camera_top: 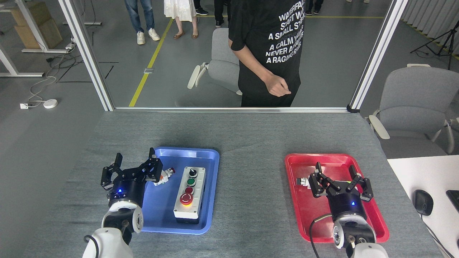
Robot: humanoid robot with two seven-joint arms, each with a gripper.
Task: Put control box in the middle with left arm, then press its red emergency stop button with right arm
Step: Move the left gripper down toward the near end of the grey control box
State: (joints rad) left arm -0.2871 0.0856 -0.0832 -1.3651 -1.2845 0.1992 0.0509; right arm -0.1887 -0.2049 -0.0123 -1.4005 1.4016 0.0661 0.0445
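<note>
The light-grey control box [190, 192] lies in the blue tray [208, 161], its row running from a black knob at the far end to the red emergency stop button [186, 199] on a yellow ring at the near end. My left gripper [135, 156] hovers open over the tray's left rim, left of the box and apart from it. My right gripper [335, 168] is open above the red tray [297, 200], holding nothing. The middle [251, 186], bare grey felt, lies between the two trays.
A small white-and-orange switch part [164, 176] lies in the blue tray beside my left gripper. A small metal part [303, 181] sits in the red tray. A person in a black shirt [269, 53] stands behind the table's far edge. A white desk with a mouse [423, 202] is at right.
</note>
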